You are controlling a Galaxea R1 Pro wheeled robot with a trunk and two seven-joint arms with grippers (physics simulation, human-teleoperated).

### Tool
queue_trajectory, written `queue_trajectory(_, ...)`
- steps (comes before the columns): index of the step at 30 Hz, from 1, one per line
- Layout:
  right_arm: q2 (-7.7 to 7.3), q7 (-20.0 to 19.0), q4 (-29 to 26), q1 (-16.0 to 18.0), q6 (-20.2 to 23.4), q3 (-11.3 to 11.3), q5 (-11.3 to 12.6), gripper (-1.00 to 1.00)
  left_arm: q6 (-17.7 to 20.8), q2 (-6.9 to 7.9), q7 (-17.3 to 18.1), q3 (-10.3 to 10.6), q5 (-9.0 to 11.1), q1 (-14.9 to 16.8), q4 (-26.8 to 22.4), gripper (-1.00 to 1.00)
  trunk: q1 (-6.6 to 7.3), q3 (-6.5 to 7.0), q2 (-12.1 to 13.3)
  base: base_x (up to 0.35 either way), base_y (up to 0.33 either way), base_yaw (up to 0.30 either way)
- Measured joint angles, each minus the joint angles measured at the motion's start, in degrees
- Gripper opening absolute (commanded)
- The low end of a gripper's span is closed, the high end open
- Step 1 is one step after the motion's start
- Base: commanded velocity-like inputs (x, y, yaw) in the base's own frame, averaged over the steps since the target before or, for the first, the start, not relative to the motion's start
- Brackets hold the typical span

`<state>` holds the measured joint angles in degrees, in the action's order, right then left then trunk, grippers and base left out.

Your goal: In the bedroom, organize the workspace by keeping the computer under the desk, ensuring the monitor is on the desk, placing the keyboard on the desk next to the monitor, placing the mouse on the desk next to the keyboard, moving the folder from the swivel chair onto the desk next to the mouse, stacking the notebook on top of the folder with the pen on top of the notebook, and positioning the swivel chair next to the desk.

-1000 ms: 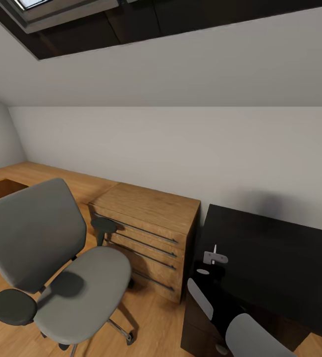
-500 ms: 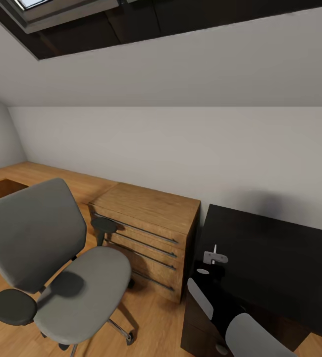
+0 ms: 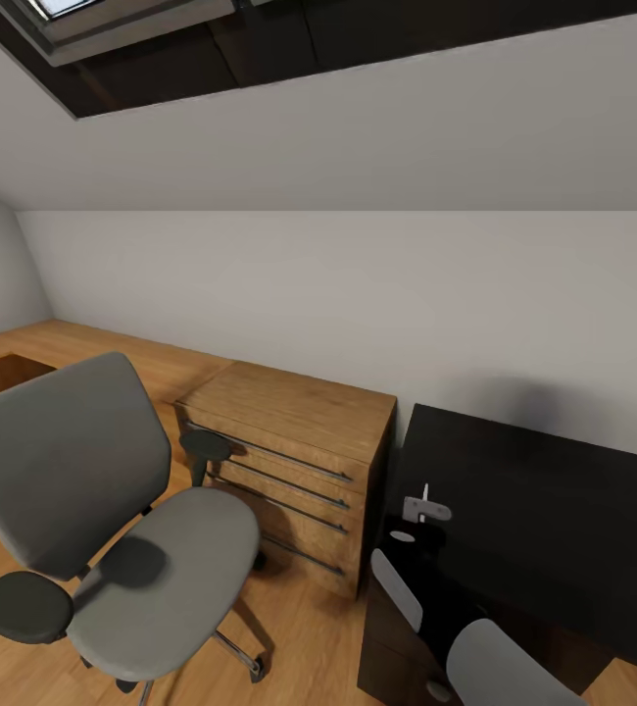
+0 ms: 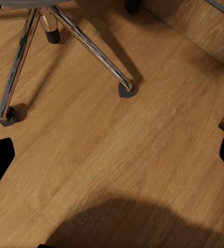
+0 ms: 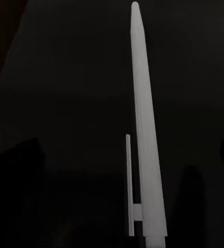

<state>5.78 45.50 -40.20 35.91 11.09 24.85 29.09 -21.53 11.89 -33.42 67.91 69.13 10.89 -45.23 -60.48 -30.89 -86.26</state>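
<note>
Light-wood drawer chest [image 3: 294,461] against pale wall [image 3: 358,284], skylight [image 3: 83,15] above.

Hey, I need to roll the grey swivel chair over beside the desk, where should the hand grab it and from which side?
Probably the black armrest pad on the swivel chair's side nearest the drawer chest. It is thin, flat and stands free, so come in level from the desk side, one finger above, one below. The backrest looks too broad.
</note>
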Motion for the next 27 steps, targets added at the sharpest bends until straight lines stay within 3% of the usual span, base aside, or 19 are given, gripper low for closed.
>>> queue_trajectory(9,-0.14,-1.1,-0.5,0.0,-0.3,-1.8,1.7,1.00,0.0,0.00,0.0,0.0,0.0,0.0,0.0,1.00,0.00,0.00,0.0,0.000,0.000,0.000)
queue_trajectory(18,-0.18,-5.1,-0.4,0.0,-0.4,-2.1,2.3,1.00,0.0,0.00,0.0,0.0,0.0,0.0,0.0,1.00,-0.01,0.01,0.0,0.000,0.000,0.000)
queue_trajectory(27,-0.16,-5.8,-0.5,0.0,-0.2,-2.1,2.6,1.00,0.0,0.00,0.0,0.0,0.1,0.0,0.1,1.00,0.00,0.00,0.0,0.000,0.000,0.000)
